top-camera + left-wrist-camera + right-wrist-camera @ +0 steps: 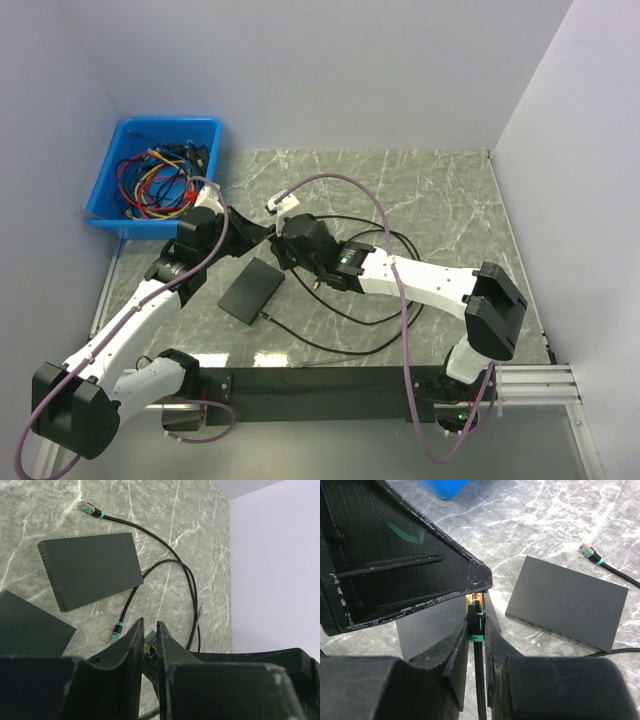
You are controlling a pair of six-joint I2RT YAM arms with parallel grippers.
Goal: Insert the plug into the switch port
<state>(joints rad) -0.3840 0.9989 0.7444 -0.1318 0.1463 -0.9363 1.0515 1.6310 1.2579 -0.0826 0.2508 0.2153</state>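
Note:
A black cable's plug [476, 611], with a teal boot and gold contacts, is held in my right gripper [476, 627], which is shut on the boot. Its tip [148, 642] sits between the fingers of my left gripper [150, 625], which is closed around it. The two grippers meet above the table in the top view, left [255, 232] and right [278, 243]. A flat black switch [252, 288] lies on the table below them [90, 570] [567, 602]. A second dark switch [432, 625], marked MERCURY, lies beside it [30, 627].
The black cable [370, 300] loops over the marble table behind the right arm. Another teal-booted plug [89, 509] lies loose beyond the switch [588, 553]. A blue bin [170, 124] with several coloured cables stands at the back left. White walls close in both sides.

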